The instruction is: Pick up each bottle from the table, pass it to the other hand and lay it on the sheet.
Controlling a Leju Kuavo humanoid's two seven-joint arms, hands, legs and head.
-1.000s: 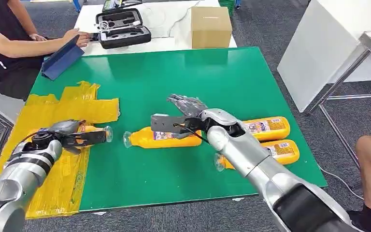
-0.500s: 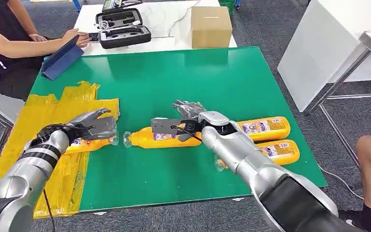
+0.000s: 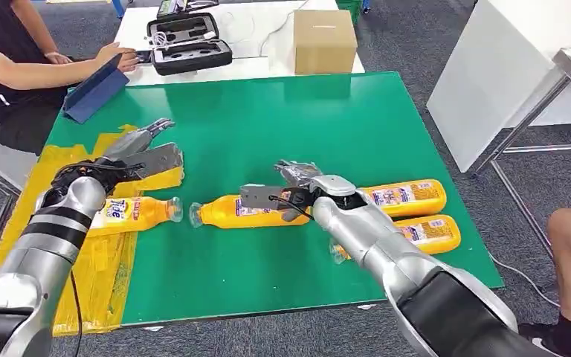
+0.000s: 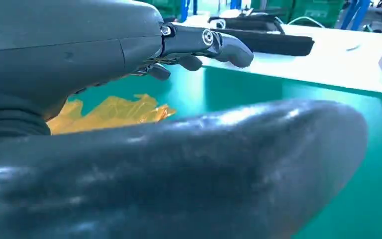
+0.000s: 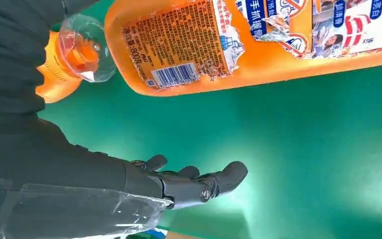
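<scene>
Green bench [image 3: 282, 111]: yellow sheet [image 3: 82, 167] spread along its left side, partly hanging over the edge.

Bottle on the sheet [image 3: 130, 213]: orange, lying on its side, clear cap toward the bench middle; most of its body on the sheet.

Middle bottle [image 3: 230, 212]: orange, on its side on bare green, cap end close to the cap of the first (apart, not touching).

Two more bottles at the right: upper bottle [image 3: 409, 197] and lower bottle [image 3: 435, 232], lying side by side.

Left robot hand [image 3: 145, 152]: above the sheet beyond the laid bottle, fingers spread, holding nothing.

Right robot hand [image 3: 286, 195]: over the base end of the middle bottle, fingers extended and apart, nothing gripped; the wrist view shows bare green under the palm.

Behind the bench: white table [image 3: 256, 37] with an open black case [image 3: 189, 44] and a cardboard box [image 3: 324, 41]; a person's hand [image 3: 115, 56] by a blue folder [image 3: 93, 93].
</scene>
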